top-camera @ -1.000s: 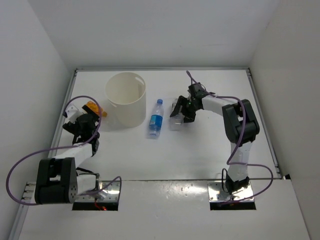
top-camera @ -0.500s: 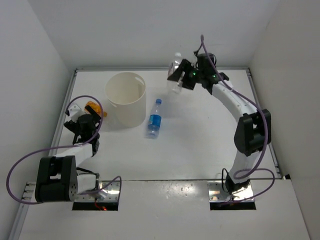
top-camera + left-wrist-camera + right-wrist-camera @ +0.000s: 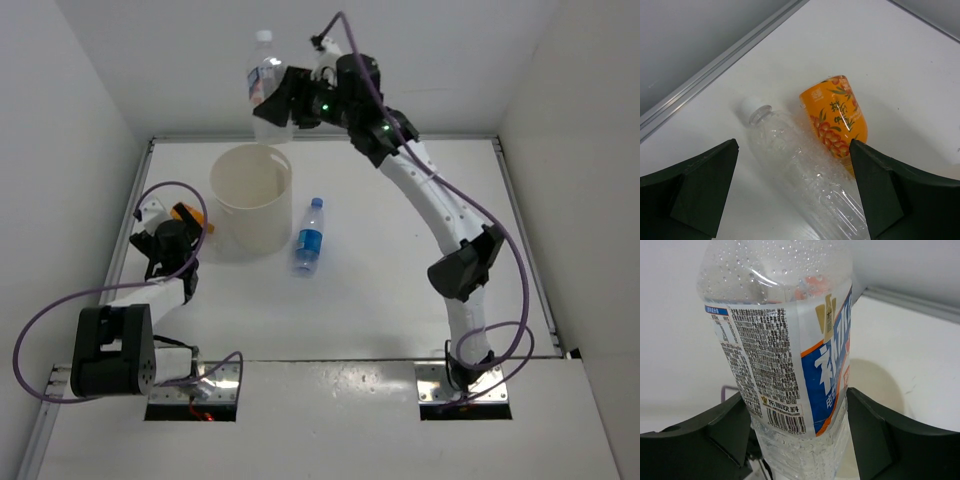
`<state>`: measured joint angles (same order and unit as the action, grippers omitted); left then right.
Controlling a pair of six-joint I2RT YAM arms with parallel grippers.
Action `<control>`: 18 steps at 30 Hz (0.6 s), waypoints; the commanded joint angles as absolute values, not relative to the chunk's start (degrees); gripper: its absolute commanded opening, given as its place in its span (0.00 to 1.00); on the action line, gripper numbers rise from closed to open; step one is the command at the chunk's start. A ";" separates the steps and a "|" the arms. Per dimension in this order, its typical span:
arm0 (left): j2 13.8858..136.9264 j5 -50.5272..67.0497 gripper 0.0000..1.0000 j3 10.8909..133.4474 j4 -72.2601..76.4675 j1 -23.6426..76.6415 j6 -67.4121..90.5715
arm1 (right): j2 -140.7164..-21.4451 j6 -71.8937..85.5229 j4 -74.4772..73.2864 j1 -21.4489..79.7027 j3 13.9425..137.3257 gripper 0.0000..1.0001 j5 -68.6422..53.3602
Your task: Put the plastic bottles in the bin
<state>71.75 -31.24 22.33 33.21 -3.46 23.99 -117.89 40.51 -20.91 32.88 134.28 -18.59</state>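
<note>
My right gripper (image 3: 287, 103) is clamped on the bottle with the pale whitish label (image 3: 265, 85), holding it well clear of the bench (image 3: 400, 300); the bottle stands upright, white cap uppermost; in the overhead view it shows against the back wall, just past the far rim of the bin (image 3: 252, 200), though I cannot tell whether it hangs squarely over the opening. From my right wrist, the same bottle (image 3: 785, 360) fills the view, its label carrying black small print, a barcode and a blue-and-orange panel; my two dark fingers (image 3: 715, 435) press its lower body from either side; droplets cling inside the clear shoulder above the label.

My left gripper (image 3: 165, 245) sits low at the left side of the bench, jaws apart; from my left wrist a clear bottle (image 3: 835, 117) lies on its side between the spread fingers (image 3: 705, 185), touching neither of them; its white cap points toward the metal rail (image 3: 715, 67) at the bench edge, a separate orange item lies beside it. In the overhead view the orange item shows just left of the bin.

The blue-capped bottle (image 3: 309, 237) lies on its side on the bench just right of the bin, cap away from my bases; neither gripper is near it. The bin stands upright, open, cream inside and out.
</note>
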 commanded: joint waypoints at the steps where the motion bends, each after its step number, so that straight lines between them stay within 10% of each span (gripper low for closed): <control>1: 72.25 -31.55 1.00 24.87 32.43 -4.04 23.38 | -120.32 34.82 -24.08 37.86 132.90 0.00 -14.34; 11: 72.77 -32.61 1.00 26.02 30.32 -4.04 23.38 | -123.13 27.87 -29.00 44.64 131.75 0.02 -4.14; 18: 73.30 -32.61 1.00 26.54 29.79 -4.04 22.85 | -124.37 25.84 -29.62 46.49 131.75 0.25 3.24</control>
